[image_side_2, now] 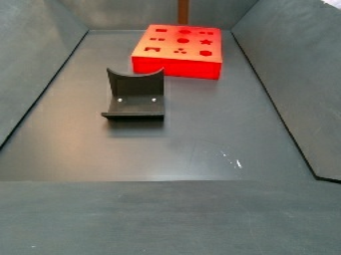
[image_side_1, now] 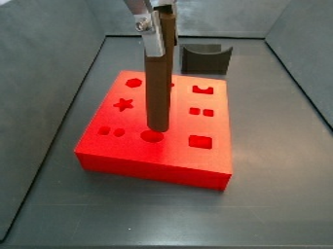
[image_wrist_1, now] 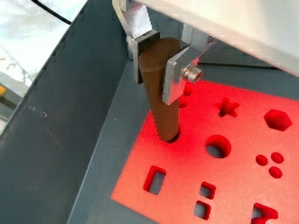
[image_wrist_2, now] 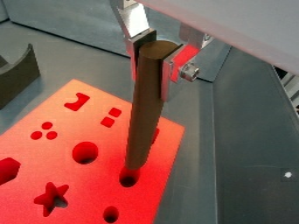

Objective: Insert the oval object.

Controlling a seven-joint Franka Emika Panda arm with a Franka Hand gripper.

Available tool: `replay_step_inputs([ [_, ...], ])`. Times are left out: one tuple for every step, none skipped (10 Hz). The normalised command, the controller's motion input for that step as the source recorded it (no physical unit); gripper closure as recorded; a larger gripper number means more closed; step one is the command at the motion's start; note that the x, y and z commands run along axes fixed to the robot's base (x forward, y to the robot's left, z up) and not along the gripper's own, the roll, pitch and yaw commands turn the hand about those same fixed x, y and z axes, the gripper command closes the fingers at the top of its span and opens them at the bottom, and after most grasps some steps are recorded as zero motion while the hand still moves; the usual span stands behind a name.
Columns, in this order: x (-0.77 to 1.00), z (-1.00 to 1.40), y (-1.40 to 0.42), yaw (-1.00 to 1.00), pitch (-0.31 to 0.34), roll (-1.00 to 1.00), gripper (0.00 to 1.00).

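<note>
Between the fingers of the gripper (image_wrist_2: 156, 54) hangs the peg (image_wrist_2: 145, 105), clamped at its top end by the silver plates and pointing straight down at the red block (image_side_1: 196, 122). The grip looks firm in both wrist views: dark pads press on either side of the brown shaft, nothing else between them.

Directly below the gripper, the peg's lower tip hovers just above a hole (image_side_1: 152, 136) near the block's front edge. From the side view it reads as still a little above the block's top.

Off to the gripper's side on the block lie the other cut-outs: a star (image_side_1: 125, 104), a round hole (image_wrist_2: 84, 152), small squares. Well behind the block, away from the gripper, stands the grey holder (image_side_2: 134, 96), empty.

My judgement of the risks from here:
- If the oval section is turned a little against the hole's own oval, pushing down will jam the tip on the rim instead of seating it.
- A slight tilt of the long shaft would bind it against the hole wall partway down.
- Hard downward force on a jammed peg could slide it up between the pads, or shove the block across the floor.
- Letting go too early would leave the peg leaning or toppling.
</note>
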Motion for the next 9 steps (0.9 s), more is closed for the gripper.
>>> replay_step_inputs([
  [-0.01,0.00,0.00,0.98,-0.026,0.22,1.00],
  [-0.02,0.00,0.00,0.98,-0.026,0.21,1.00],
  [0.00,-0.01,0.00,0.97,-0.059,0.19,1.00],
  [-0.05,0.00,-0.04,0.35,-0.006,0.10,1.00],
  [0.00,0.00,0.00,0.04,0.000,0.00,1.00],
  [0.00,-0.16,0.00,-0.43,0.099,0.00,1.00],
  [-0.05,-0.11,0.00,-1.00,0.080,0.03,1.00],
  [-0.06,-0.13,0.00,-1.00,0.083,0.03,1.00],
  [-0.06,-0.13,0.00,-1.00,0.083,0.03,1.00],
])
